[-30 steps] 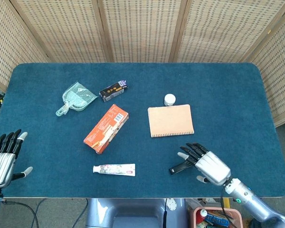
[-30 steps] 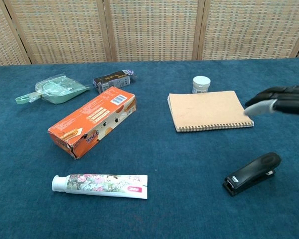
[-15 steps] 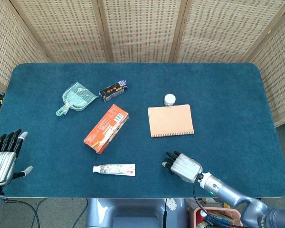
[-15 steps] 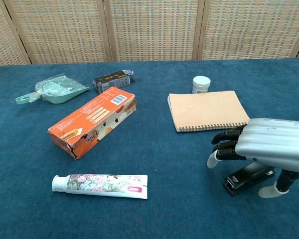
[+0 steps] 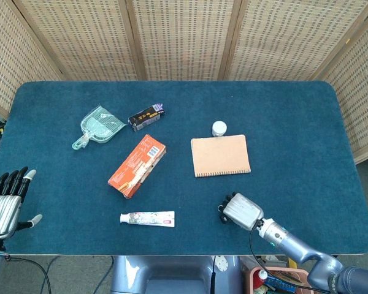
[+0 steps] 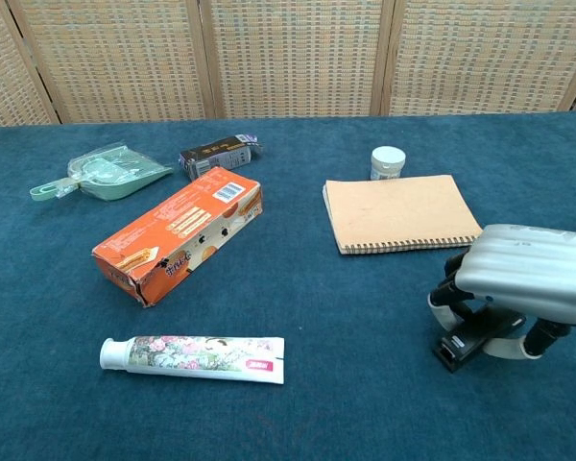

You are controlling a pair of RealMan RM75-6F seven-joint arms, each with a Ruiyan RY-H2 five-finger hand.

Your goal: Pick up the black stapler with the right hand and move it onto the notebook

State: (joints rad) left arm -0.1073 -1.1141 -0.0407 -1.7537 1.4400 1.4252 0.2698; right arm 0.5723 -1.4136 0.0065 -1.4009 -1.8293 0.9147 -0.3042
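Chest view: the ribbed silver right hand (image 6: 528, 279) is seen curled down over one glossy black stapler (image 6: 472, 341), fingers closed around it on the napped blue table (image 6: 346, 403), just below one tan spiral-bound notebook (image 6: 399, 211). One white jar (image 6: 388, 161) stands behind the notebook. The left hand (image 5: 3, 205) is held with fingers spread, gripping nothing.

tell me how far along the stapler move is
Done: the right hand is down over the black stapler near the table's front edge. In hand: its fingers curl around the stapler, which sits on the cloth, so the grasp looks unfinished. Left: lift it and set it on the notebook, which is bare. The left hand idles, open.
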